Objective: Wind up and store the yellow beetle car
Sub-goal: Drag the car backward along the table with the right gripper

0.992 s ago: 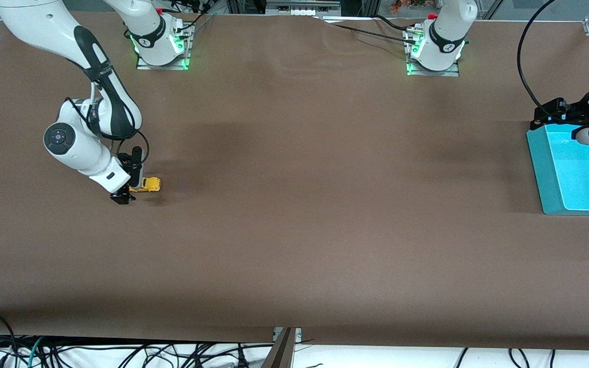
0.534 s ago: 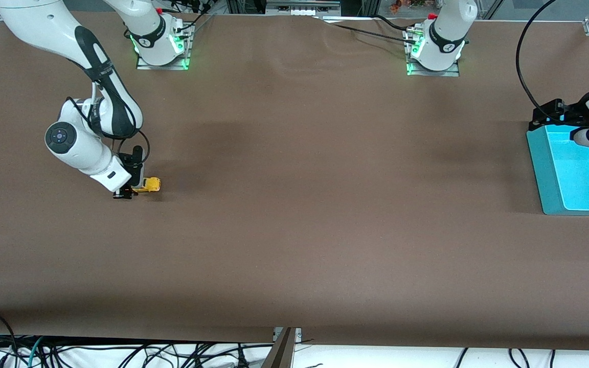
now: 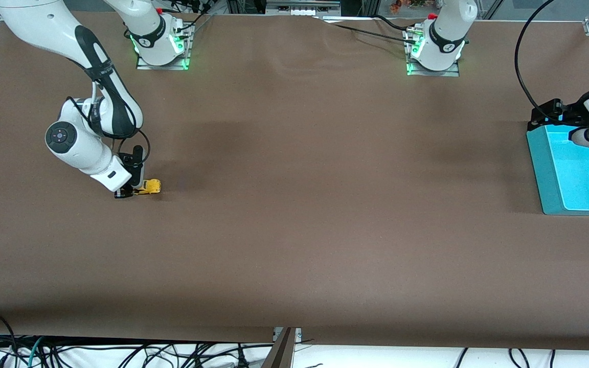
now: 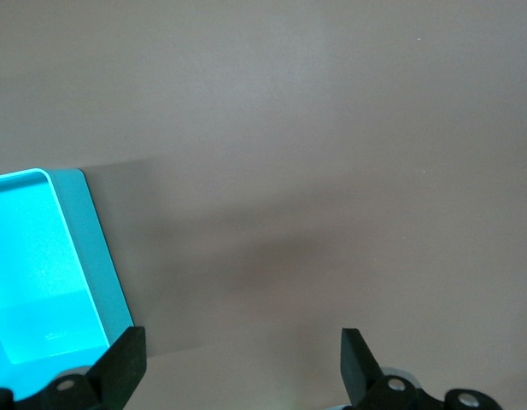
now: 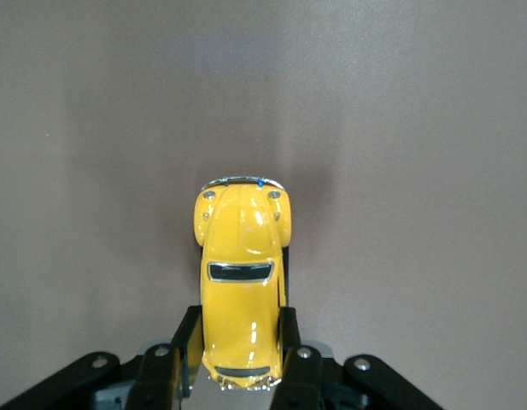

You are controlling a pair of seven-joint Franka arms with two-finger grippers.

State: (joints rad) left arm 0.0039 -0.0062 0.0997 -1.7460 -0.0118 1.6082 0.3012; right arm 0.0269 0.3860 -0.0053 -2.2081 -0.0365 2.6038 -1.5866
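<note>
The yellow beetle car point(image 3: 149, 187) stands on the brown table near the right arm's end. In the right wrist view it point(image 5: 240, 282) shows from above, with its rear between my right gripper's fingers. My right gripper point(image 3: 130, 192) is down at the table and shut on the car's rear sides point(image 5: 239, 342). My left gripper point(image 3: 588, 134) waits over the teal bin point(image 3: 560, 174) at the left arm's end. In the left wrist view my left gripper point(image 4: 242, 367) is open and empty, its fingers wide apart.
The teal bin point(image 4: 41, 273) is empty inside. The brown table point(image 3: 294, 204) stretches bare between the car and the bin. The arm bases point(image 3: 161, 46) stand along the table edge farthest from the front camera. Cables hang below the near edge.
My right gripper has closed in on the car's rear and shifted slightly; the car has stayed about where it was. The left arm has barely moved.
</note>
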